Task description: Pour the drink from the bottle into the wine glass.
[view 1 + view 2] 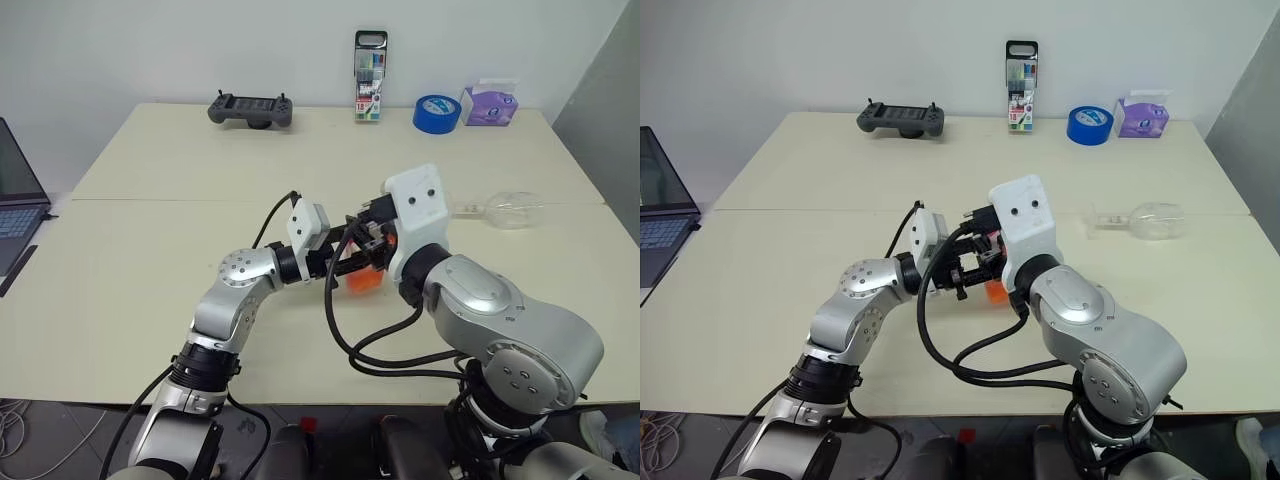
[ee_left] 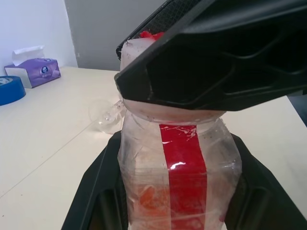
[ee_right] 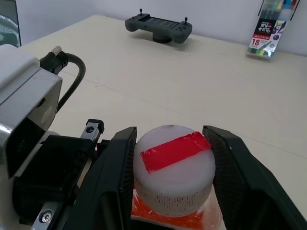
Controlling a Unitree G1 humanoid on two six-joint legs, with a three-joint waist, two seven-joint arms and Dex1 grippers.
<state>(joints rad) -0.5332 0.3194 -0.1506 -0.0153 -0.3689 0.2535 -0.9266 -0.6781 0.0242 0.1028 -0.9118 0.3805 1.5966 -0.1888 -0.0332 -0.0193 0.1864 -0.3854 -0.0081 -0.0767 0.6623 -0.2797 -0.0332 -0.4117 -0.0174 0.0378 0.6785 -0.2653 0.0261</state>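
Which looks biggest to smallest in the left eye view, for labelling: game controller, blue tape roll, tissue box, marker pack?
1. game controller, widest.
2. marker pack, tallest.
3. tissue box and blue tape roll: look alike, so unranked.
All stand along the table's far edge, so nearness hardly skews this.

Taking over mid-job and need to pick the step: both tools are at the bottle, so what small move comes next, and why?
Probably twist the cap off with the right tool. Its fingers bracket the cap, which is on, while the left tool grips the bottle by its body. The drink cannot pour until it opens. The wine glass lies on its side and needs standing first.
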